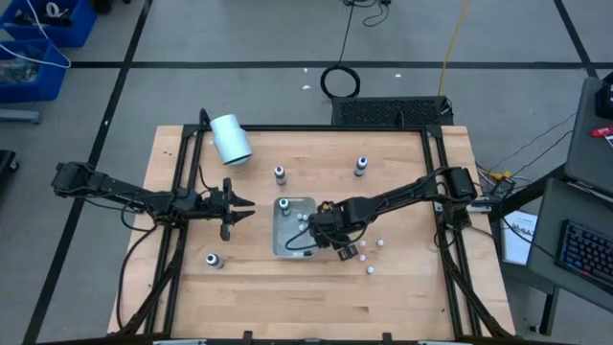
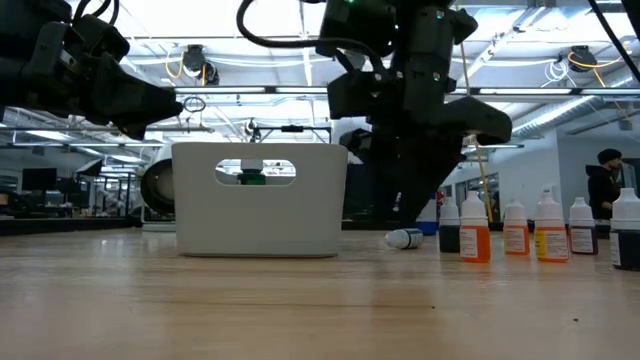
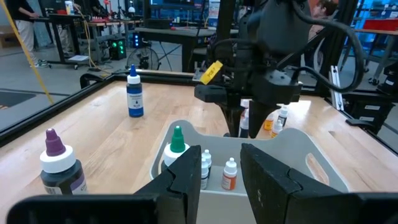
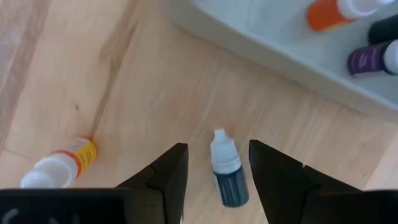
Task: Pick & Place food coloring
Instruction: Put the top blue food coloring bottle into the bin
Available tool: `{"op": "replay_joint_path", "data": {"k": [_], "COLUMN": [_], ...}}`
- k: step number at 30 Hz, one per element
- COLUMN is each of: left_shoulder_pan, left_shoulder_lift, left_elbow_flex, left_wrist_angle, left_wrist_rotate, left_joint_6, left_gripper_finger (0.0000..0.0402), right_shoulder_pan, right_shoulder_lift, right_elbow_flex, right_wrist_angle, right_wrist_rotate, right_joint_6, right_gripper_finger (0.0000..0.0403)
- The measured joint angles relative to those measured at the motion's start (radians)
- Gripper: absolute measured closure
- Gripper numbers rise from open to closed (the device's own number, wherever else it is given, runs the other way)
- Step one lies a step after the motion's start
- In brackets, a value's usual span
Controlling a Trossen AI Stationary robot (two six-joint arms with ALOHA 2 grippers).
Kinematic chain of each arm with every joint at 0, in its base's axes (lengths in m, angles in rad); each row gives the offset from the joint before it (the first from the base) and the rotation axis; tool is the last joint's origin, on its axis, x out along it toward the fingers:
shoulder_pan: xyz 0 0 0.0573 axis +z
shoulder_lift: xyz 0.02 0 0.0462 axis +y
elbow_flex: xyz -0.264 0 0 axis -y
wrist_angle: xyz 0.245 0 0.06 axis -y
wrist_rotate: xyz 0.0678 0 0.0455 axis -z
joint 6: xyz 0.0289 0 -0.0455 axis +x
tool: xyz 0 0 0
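A small food coloring bottle [image 4: 227, 174] with a dark blue body and white cap lies on its side on the wood. My right gripper [image 4: 214, 171] hovers over it, open, one finger on either side, just off the right rim of the pale tray [image 1: 281, 240]. The tray holds several small bottles, among them an orange one [image 4: 329, 14] and a purple one [image 4: 367, 59]. My left gripper [image 1: 245, 209] is open and empty left of the tray, pointing at it. In its wrist view [image 3: 221, 171] a green-tipped bottle [image 3: 177, 142] stands in the tray.
An orange-banded bottle [image 4: 59, 163] stands nearby. Several small bottles [image 1: 364, 246] sit right of the tray. Larger bottles stand at the far side [image 1: 280, 174], [image 1: 361, 166] and near left [image 1: 212, 260]. A white cylinder [image 1: 230, 139] lies at the far left.
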Motion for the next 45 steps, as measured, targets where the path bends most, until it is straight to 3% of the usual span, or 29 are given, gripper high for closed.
{"op": "replay_joint_path", "data": {"k": [45], "left_shoulder_pan": [0.0], "left_shoulder_lift": [0.0], "left_elbow_flex": [0.0], "left_wrist_angle": [0.0], "left_wrist_rotate": [0.0], "left_joint_6": [0.0], "left_gripper_finger": [0.0284], "right_shoulder_pan": [-0.024], "right_shoulder_lift": [0.044], "right_elbow_flex": [0.0], "right_wrist_angle": [0.028], "right_wrist_rotate": [0.003], "right_joint_6": [-0.002], "right_gripper_finger": [0.027]}}
